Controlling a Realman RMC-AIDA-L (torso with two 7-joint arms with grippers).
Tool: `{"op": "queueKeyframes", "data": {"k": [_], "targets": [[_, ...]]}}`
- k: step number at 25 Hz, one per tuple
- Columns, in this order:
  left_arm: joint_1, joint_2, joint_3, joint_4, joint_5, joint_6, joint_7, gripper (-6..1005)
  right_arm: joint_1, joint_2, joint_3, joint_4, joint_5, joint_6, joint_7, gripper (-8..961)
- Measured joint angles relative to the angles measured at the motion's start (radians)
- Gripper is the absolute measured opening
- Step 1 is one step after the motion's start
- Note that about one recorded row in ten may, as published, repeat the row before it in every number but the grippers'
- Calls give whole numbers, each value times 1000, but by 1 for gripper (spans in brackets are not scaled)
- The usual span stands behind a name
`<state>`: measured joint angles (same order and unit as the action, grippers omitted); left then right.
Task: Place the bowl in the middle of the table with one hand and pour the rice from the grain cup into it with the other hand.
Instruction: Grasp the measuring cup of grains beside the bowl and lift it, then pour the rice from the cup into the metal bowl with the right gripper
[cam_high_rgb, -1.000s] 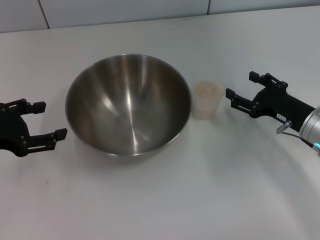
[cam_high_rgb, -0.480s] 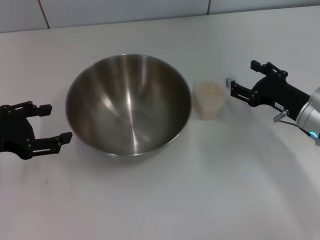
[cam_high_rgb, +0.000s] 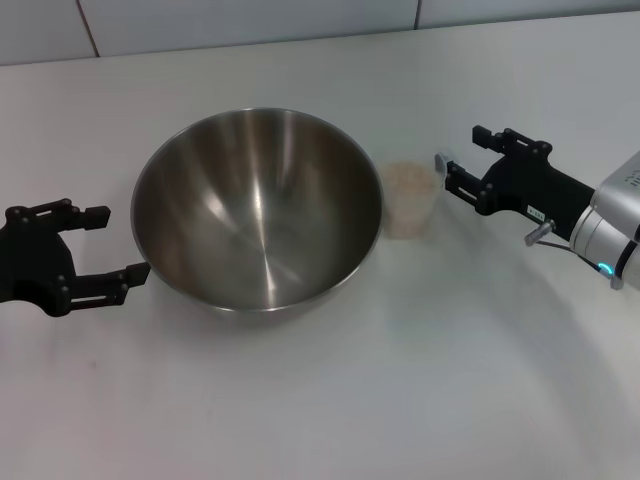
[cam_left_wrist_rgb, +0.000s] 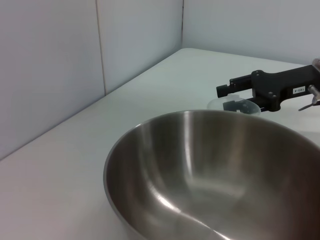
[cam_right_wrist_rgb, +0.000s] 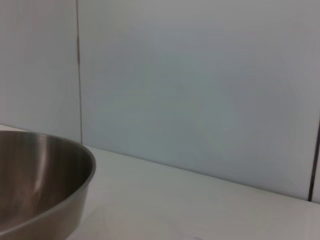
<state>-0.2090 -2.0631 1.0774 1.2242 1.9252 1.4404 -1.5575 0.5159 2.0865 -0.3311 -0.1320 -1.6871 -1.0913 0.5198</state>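
- A large stainless-steel bowl sits upright near the middle of the white desk, its brushed inside bare of any grains in the head view.
- Just beside the bowl's rim, on the robot's right, stands the small translucent grain cup; it is upright on the desk and holds pale rice well below its brim.
- The right gripper reaches in from the right with its two black prongs spread apart, their tips level with the cup and just beside it; no contact with the cup can be made out.
- The left gripper waits low at the bowl's opposite side, its prongs also parted and holding nothing; the nearer prong tip lies right at the bowl's outer wall, though whether it touches cannot be told.
- From the left wrist view, the bowl fills the foreground, with the cup's rim showing past its far edge and the right gripper directly behind that rim.
- The right wrist view takes in only a section of the bowl's wall, the desk and the pale wall panels beyond.
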Motion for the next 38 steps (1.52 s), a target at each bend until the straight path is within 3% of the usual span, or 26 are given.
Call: {"op": "queueKeyframes", "data": {"k": [11,15,24,31,35,38], "targets": [[-5,0,1,3,0,9,-2,827,-1,1,6,12,1,-9,-33,381],[-5,0,1,11,0,21,-2,827,0,2,6,28,32,-15,-82,115],[-4,0,1,15,0,25,-5,827,-16,1,6,38,101,-85,-131,28],[-5,0,1,22,0,27,-5,827,-38,1,6,40,195,-291,-205,3],[-5,-1,6,27,0,38,-3,827,-13,3,6,68,212,-394,-374,7],[-6,-2,9,29,0,39,-3,827,45,3,7,129,214,-414,-568,11]]}}
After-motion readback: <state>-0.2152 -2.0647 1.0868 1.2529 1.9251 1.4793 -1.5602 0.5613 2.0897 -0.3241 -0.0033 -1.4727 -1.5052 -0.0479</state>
